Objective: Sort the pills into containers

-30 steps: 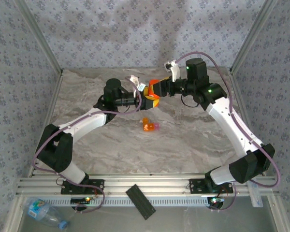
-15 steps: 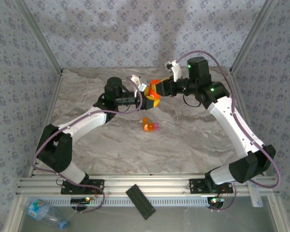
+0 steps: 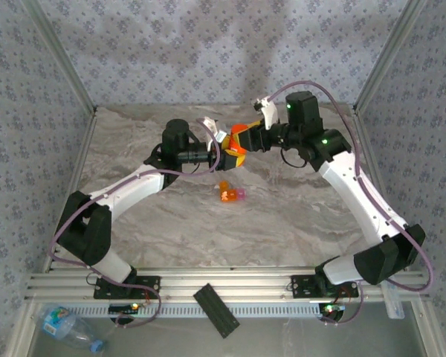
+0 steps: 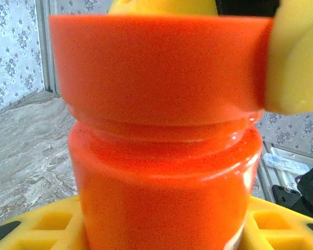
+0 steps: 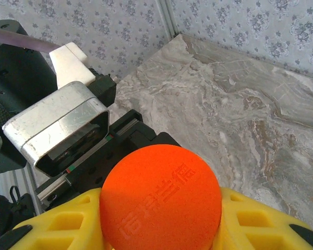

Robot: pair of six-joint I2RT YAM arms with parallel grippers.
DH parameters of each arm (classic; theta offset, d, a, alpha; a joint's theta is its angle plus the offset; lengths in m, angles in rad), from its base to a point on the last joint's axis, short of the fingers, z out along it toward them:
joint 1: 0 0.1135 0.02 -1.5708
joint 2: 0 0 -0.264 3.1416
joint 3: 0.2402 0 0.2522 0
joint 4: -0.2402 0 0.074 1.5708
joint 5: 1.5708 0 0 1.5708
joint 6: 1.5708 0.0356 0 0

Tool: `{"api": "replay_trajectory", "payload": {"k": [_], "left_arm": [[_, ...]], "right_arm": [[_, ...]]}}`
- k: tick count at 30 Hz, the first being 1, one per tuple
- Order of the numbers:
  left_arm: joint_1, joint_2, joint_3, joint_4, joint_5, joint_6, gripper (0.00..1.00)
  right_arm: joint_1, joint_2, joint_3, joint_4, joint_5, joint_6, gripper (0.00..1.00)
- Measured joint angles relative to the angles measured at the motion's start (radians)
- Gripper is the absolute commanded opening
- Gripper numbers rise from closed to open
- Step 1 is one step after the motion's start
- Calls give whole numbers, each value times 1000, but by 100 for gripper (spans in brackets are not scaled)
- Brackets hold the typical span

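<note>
the left tool and the right tool meet over the far middle of the grey marbled desk, with the small orange cylindrical plastic pill bottle between them, held off the surface.

the left tool is partly closed, its yellow fingers pressed against either side of the pill bottle's lower body, so it grips the bottle. in the left wrist view the body stands upright in the frame, with the wider round orange cap on top of it.

the right tool is partly closed, clamped on that cap. its own camera looks straight down on the cap's top, which bears raised lettering, with a yellow finger touching it on each side. one of these fingers also touches the cap's right edge in the left wrist view. behind the cap sits a silver box-shaped housing on the left arm.

a tiny orange boxy plastic compartment with a pale pink piece joined to it lies on the desk nearer the arm bases, apart from both tools.

a black flat rectangular bar lies across the metal rail between the two bases, and a clear plastic drinks bottle lies at the near left corner.
</note>
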Motion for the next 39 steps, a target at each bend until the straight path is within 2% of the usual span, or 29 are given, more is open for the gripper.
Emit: {"api": "replay_trajectory", "payload": {"k": [8,14,26,33,39], "left_arm": [[0,0,-5,-11,-29,-1,0],[0,-2,-12,-10,-69,-2,0],[-15,-30,-38,-30,-217,39,0],[-21,-30,-53,-11,-269,46,0],[-23,-31,-57,8,-277,44,0]], "right_arm": [[13,-17,-61,82,37,89,29],[40,-17,-73,105,113,154,29],[161,-12,-74,122,417,278,31],[175,-5,-81,140,463,317,41],[167,-6,-81,143,451,334,61]]}}
